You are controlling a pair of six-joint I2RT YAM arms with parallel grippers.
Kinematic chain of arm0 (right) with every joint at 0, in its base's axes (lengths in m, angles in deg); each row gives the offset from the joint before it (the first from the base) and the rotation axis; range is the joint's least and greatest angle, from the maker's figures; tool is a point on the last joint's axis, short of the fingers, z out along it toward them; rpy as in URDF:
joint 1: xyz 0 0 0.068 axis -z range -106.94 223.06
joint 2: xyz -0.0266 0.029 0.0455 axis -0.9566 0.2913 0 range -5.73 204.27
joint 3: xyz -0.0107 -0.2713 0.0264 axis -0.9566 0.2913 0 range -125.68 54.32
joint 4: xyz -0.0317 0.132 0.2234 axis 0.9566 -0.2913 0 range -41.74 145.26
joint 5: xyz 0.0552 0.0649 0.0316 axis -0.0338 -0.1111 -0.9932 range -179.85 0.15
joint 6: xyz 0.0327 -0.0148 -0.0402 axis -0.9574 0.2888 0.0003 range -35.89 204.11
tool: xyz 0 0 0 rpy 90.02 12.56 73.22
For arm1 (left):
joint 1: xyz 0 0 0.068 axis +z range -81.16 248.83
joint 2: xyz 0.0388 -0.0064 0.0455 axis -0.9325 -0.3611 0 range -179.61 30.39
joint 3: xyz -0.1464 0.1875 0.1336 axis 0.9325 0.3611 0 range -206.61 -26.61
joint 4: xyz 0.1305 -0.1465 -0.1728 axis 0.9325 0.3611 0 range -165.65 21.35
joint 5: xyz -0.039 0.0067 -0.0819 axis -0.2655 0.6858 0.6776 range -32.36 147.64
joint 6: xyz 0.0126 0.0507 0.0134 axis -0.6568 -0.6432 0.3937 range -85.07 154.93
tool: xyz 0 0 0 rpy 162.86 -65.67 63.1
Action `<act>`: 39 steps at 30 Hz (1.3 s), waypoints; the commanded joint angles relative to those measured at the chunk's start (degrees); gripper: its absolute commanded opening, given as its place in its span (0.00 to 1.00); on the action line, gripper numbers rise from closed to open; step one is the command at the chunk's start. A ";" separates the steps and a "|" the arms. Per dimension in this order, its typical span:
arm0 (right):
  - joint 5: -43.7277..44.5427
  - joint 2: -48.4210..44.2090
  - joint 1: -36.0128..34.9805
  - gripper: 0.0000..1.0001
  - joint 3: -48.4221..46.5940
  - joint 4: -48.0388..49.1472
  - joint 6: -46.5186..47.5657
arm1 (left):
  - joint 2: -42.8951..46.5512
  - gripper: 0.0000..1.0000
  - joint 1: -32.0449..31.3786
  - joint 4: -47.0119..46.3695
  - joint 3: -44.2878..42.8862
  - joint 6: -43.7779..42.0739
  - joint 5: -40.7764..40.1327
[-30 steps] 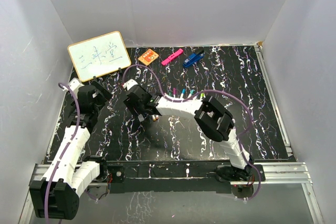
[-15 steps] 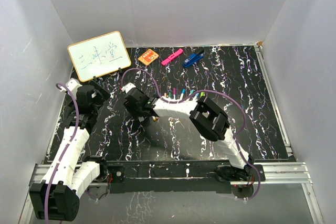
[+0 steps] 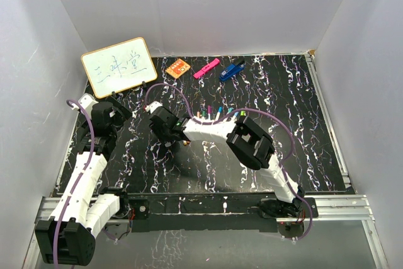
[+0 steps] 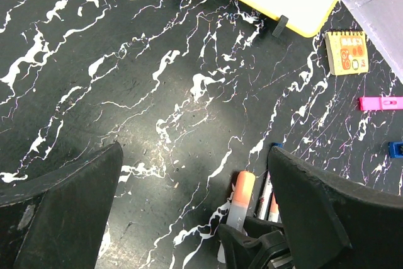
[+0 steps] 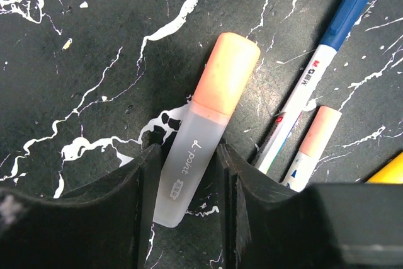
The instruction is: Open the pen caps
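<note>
The black marbled bench carries a yellow-framed whiteboard, standing well ahead of the left tool. That tool's fingers are spread wide apart over bare bench. The right tool is closing around a frosted pen, one finger on each side of its barrel. The pen's orange cap is on and sticks out past the fingertips. Just right of this tool lie two thin white pens. One has a blue cap farther ahead, the other a shorter peach cap near the right finger.
</note>
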 commanded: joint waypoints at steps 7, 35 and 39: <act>1.80 0.66 -0.34 0.10 -1.10 1.37 -1.00 | 1.54 0.98 0.47 0.60 -2.24 -0.94 -0.84; 2.87 -41.51 5.42 0.00 32.13 22.19 -2.50 | -12.06 0.98 0.64 -46.62 4.97 9.62 53.22; 1.43 -42.46 6.29 0.00 32.64 21.92 -2.50 | -15.18 0.95 0.53 -54.41 4.94 12.59 57.94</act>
